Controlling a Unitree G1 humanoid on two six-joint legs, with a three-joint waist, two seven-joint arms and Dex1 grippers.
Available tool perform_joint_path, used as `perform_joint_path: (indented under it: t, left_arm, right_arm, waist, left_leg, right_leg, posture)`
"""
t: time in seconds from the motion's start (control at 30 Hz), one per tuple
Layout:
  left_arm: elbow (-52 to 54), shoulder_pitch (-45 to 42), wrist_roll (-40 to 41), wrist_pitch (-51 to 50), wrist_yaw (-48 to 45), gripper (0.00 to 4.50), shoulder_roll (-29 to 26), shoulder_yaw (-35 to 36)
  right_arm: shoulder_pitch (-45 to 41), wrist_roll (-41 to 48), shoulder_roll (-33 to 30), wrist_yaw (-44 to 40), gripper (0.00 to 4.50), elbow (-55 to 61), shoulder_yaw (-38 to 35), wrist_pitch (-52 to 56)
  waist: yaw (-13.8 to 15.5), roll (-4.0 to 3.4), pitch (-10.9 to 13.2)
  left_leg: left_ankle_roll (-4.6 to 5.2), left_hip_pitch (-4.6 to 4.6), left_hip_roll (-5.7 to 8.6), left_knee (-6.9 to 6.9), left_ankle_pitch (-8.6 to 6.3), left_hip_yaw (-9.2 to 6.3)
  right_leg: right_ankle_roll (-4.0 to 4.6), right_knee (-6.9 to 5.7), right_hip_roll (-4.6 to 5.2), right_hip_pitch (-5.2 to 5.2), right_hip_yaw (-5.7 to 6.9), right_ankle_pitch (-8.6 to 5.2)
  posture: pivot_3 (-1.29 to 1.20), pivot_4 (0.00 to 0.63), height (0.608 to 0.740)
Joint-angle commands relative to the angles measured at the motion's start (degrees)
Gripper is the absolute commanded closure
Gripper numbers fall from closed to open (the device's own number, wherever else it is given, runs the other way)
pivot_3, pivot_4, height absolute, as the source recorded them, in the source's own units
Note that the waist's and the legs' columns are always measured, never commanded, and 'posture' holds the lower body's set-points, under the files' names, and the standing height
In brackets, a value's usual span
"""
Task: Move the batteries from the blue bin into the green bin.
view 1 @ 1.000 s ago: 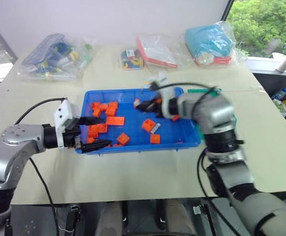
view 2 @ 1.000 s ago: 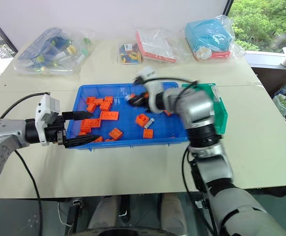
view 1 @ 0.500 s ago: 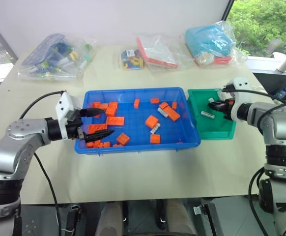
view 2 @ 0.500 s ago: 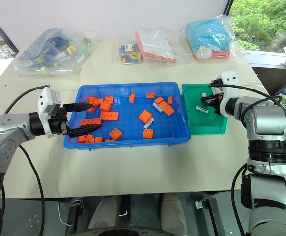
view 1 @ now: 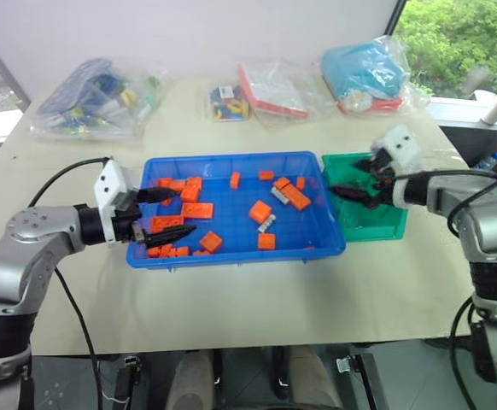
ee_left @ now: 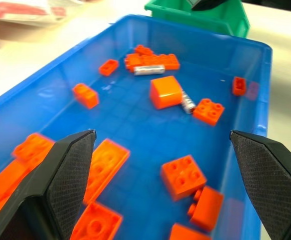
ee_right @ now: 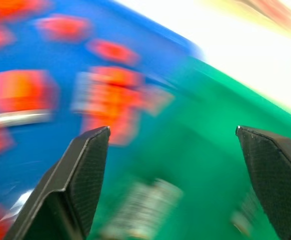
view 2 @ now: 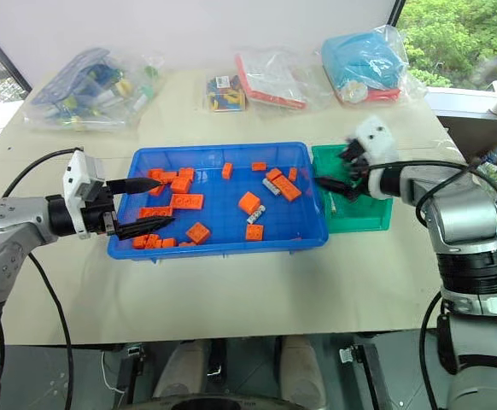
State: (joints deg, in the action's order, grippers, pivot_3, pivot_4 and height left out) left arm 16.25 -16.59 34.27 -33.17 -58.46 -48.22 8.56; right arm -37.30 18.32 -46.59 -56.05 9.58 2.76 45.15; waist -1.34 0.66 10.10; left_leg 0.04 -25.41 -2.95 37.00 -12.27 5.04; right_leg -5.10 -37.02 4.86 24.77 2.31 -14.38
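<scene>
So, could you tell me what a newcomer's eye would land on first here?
Probably the blue bin at the table's centre, scattered with orange bricks. The green bin sits against its right end, with the open right gripper over it. The open left gripper hovers at the blue bin's left end.

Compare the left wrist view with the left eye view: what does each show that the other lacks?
Left wrist view alone: a close view of the batteries among the orange bricks, clear between the open fingers of its own gripper.
Left eye view alone: the right gripper open over the green bin, the left gripper at the tray's end, and bagged items behind.
Both: the blue bin, the bricks and the batteries.
</scene>
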Motion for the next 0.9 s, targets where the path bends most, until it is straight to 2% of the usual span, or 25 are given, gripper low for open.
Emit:
perform_joint_path:
  t: [0.03,0.2,0.4,0.67,0.9]
  left_arm:
    - [2.42,0.48,0.77,-0.27,0.16,0.0,-1.37,2.29]
    - [3.58,1.11,0.84,-0.42,0.81,0.0,-1.52,2.51]
    - [5.97,1.21,1.16,-1.09,2.64,0.0,-0.92,2.56]
    - [7.66,3.07,2.12,-1.58,3.18,0.0,-1.8,4.65]
    - [8.49,3.82,2.3,-1.87,3.11,0.0,-2.22,4.46]
  right_arm:
    - [-4.57,0.02,-1.55,-9.38,0.34,2.41,6.71,-5.06]
    - [-13.08,-5.13,1.93,-15.47,0.34,-5.87,16.5,-11.05]
    - [-17.85,-12.4,7.28,-18.63,0.34,-19.79,23.81,-17.99]
    - [-22.13,-19.61,12.06,-23.45,0.34,-39.97,27.54,-28.42]
    - [-24.02,-22.58,16.29,-23.95,0.34,-48.04,26.25,-34.85]
  waist:
    - [0.29,0.0,0.0]
    - [0.72,0.03,0.01]
    - [0.67,0.05,0.0]
    - [0.55,0.04,0.01]
    - [0.48,0.04,0.01]
  left_leg:
    - [0.0,0.0,0.0,0.01,0.0,-0.01]
    - [0.0,-0.03,0.04,0.09,0.0,0.03]
    - [0.0,-0.06,0.09,0.1,0.0,0.1]
    - [-0.01,-0.05,0.09,0.09,0.0,0.22]
    - [-0.01,-0.04,0.09,0.09,0.01,0.23]
  right_leg:
    - [0.0,0.0,0.0,-0.01,0.01,0.0]
    - [0.17,0.02,0.11,-0.02,0.02,-0.1]
    - [0.15,0.01,0.14,-0.04,0.06,-0.08]
    - [0.0,-0.01,0.12,-0.03,0.06,0.0]
    - [0.0,-0.03,0.12,-0.03,0.06,0.0]
  posture:
    - [0.0,0.15,0.736]
    - [0.0,0.15,0.736]
    - [0.0,0.15,0.736]
    - [0.0,0.15,0.736]
    - [0.0,0.15,0.736]
